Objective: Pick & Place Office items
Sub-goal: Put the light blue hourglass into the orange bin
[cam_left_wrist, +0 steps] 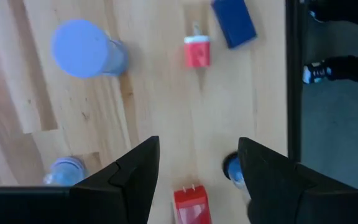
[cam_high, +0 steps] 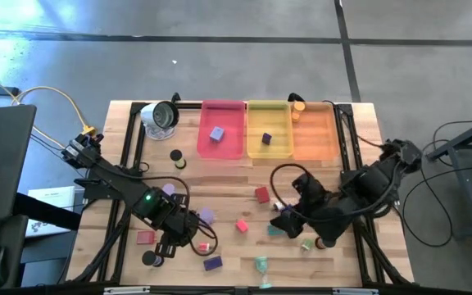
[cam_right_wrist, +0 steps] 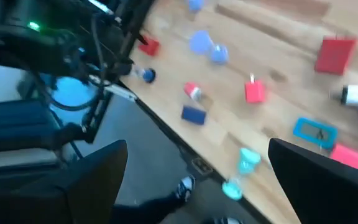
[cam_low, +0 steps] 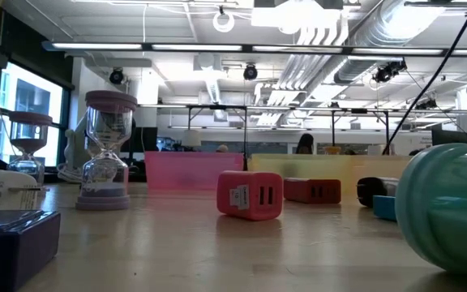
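Small office items lie scattered over the wooden table: red blocks, a lavender cylinder, a purple block and black discs. My left gripper hangs open, pointing down over the near left part of the table. A red block lies on the wood below the gap, and the fingers do not touch it. My right gripper is wide open with nothing in it, raised over the near right part. The low view shows no gripper.
Pink, yellow and orange trays stand in a row at the far edge; the pink and the yellow each hold a purple block. A silver-and-white round object sits far left. A teal hourglass lies on its side by the near edge.
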### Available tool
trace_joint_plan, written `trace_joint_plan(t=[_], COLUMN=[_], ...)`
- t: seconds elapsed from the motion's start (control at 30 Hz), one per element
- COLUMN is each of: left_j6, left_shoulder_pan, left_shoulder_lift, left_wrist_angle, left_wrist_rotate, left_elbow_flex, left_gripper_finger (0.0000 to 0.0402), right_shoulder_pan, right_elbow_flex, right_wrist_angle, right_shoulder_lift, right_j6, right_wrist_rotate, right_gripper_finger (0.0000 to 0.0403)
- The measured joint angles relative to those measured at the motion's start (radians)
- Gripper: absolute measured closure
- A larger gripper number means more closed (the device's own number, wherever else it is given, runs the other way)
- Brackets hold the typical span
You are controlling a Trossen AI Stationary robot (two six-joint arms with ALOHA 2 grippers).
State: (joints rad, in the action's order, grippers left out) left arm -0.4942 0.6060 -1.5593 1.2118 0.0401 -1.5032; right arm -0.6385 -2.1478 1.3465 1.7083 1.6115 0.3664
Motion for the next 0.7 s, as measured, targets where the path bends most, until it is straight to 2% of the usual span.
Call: trace_joint_plan(t=[0.2,0.47,0.6,0.7], left_j6=[-0.003,-0.037,-0.052,-0.052], left_shoulder_pan=[0.038,0.082,0.099,0.112], left_shoulder_lift=[0.0,0.0,0.0,0.0], left_wrist_angle=[0.0,-0.003,-0.004,-0.004], left_wrist_rotate=[0.011,-0.003,-0.02,-0.02], left_elbow_flex=[0.0,0.0,0.0,0.0], left_gripper_finger=[0.019,0.019,0.019,0.019], right_shoulder_pan=[0.025,0.024,0.019,0.012], right_elbow_flex=[-0.13,-0.142,-0.142,-0.142], right_wrist_angle=[0.106,0.108,0.078,0.027], right_shoulder_lift=[0.171,0.292,0.33,0.357], right_j6=[0.024,0.144,0.15,0.147], right_wrist_rotate=[-0.162,-0.23,-0.297,-0.296], right_gripper_finger=[0.0023,0.0023,0.0023,0.0023])
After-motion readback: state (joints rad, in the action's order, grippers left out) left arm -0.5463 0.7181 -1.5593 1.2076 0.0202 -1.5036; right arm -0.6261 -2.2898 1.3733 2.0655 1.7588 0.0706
